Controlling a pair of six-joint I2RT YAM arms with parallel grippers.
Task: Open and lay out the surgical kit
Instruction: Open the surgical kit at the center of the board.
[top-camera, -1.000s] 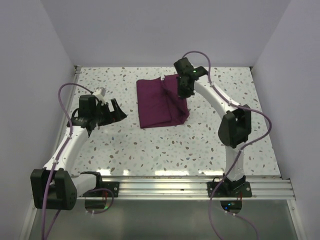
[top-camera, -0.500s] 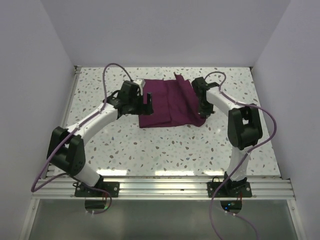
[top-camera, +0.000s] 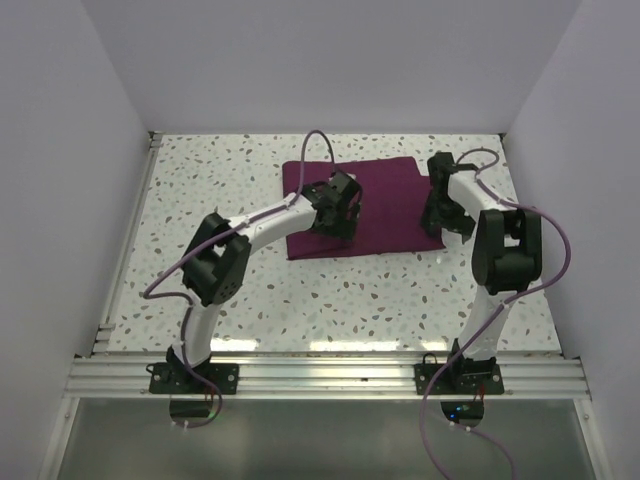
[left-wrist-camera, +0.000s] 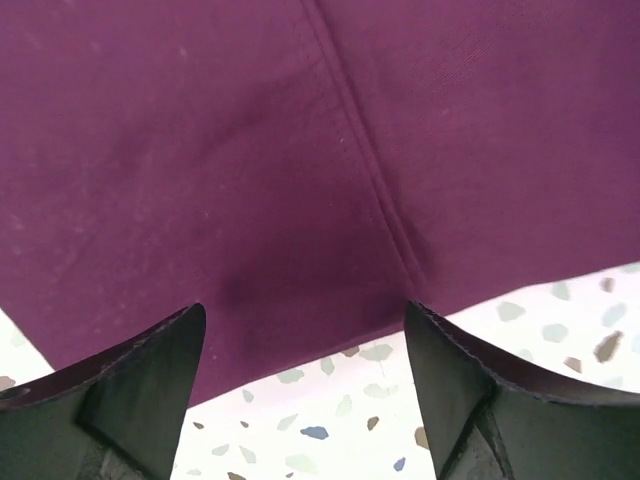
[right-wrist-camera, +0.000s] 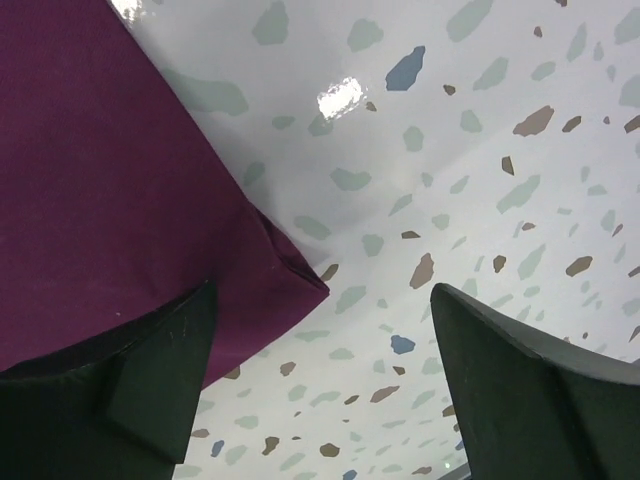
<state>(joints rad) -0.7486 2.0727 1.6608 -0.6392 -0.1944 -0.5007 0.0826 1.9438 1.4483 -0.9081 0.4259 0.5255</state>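
Table (top-camera: 250, 290) with a white speckled top is carrying one large dark magenta-purple cloth wrap (top-camera: 385, 200), which is lying flat toward the far middle, folded into a rough rectangle; one stitched seam (left-wrist-camera: 362, 135) is running across it in the left wrist view; whatever is lying inside the wrap is not showing, so its contents cannot be told. Two white-and-black robot arms are reaching over it, each trailing one purple cable (top-camera: 318, 133); the left arm (top-camera: 260, 222) is bending in from the near left, and the right arm (top-camera: 505, 250) is standing at the wrap's right side. Two grippers are showing, each with two black fingers. The left gripper (left-wrist-camera: 305, 312) is hovering over the wrap's near edge, its fingers spread wide, with only cloth and speckled tabletop lying below the gap. The right gripper (right-wrist-camera: 325, 292) is hanging at the wrap's near right corner, its fingers likewise gaping, the pointed corner of the cloth lying under the gap. Neither gripper is clasping anything; whether either is touching the cloth cannot be told.
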